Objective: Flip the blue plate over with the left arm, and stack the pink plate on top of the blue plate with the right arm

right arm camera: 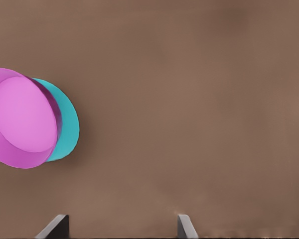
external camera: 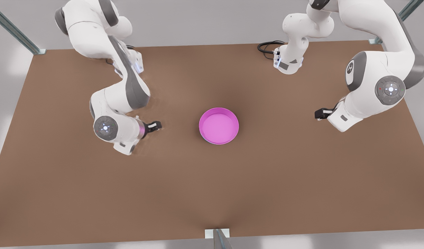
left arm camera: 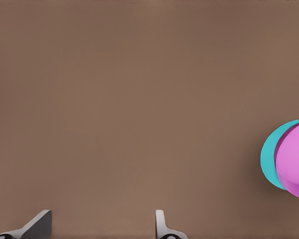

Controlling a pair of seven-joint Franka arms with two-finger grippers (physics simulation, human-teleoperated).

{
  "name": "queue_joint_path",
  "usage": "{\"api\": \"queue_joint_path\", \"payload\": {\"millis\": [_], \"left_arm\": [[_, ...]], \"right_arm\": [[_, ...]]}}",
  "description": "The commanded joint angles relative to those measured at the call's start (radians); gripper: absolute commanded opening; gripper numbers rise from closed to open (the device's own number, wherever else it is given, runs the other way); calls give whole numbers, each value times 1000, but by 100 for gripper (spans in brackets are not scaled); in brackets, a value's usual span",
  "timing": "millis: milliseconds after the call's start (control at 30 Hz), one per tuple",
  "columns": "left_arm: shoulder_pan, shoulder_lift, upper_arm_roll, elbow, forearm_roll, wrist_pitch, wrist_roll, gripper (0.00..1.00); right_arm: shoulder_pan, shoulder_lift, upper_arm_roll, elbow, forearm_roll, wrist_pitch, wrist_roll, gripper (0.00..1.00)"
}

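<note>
Pink plate point(external camera: 219, 125) sits stacked on blue plate point(right arm camera: 67, 124) mid-table, between both arms and apart from them; left gripper point(left arm camera: 99, 226) and right gripper point(right arm camera: 120, 226) hover empty, jaws spread wide, left seemingly nearer.

No readable text, label, brand or number is seen on anything. A round emblem is borne on the grey joint cover point(external camera: 350, 67) of the arm at the front view's right, but it cannot be read. Round caps with a lit white centre and small coloured dots are carried on the wrist joints point(external camera: 390, 89) point(external camera: 105, 128); these form no letters.
</note>
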Motion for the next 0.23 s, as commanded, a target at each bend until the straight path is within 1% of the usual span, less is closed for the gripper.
{"api": "queue_joint_path", "payload": {"millis": [0,67,200], "left_arm": [[1,0,0,2,1,-1,0,100],[1,-2,0,2,3,-2,0,100],[1,-2,0,2,3,-3,0,100]], "right_arm": [[-23,-23,4,0,-23,-1,8,100],[-65,-100,12,-12,-146,-1,14,100],[-68,-89,2,8,-145,-30,19,100]]}}
